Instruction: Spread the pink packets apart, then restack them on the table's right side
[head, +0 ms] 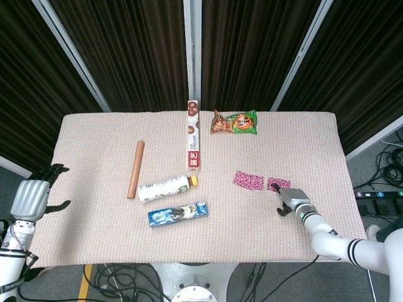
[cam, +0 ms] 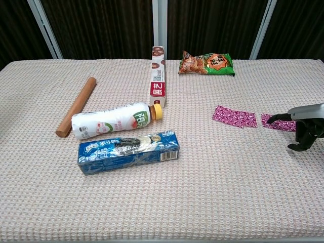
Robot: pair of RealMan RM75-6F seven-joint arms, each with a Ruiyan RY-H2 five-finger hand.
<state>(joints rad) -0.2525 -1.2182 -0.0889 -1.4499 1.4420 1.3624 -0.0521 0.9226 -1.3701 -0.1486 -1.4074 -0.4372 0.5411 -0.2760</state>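
Two pink packets: flat patterned foil sachets on the right half of the table, lying apart with a gap of cloth between them.
Left packet [cam: 234, 116]: lies free, nothing touching it.
Right packet [cam: 277, 123]: a fingertip of the right hand rests on its left end.
Right hand [cam: 304, 128]: grey and black robot hand at the right edge of the chest view, one finger stretched onto the packet, the others curled downward; it grips nothing.
Left hand [head: 33, 196]: off the table's left edge, fingers apart, holding nothing.
Table [cam: 212, 192]: covered in beige woven cloth.
Other things: brown wooden rod [cam: 76, 106], white plastic bottle [cam: 114, 120], blue biscuit box [cam: 129, 151], tall white and red carton [cam: 158, 77], green snack bag [cam: 206, 63].
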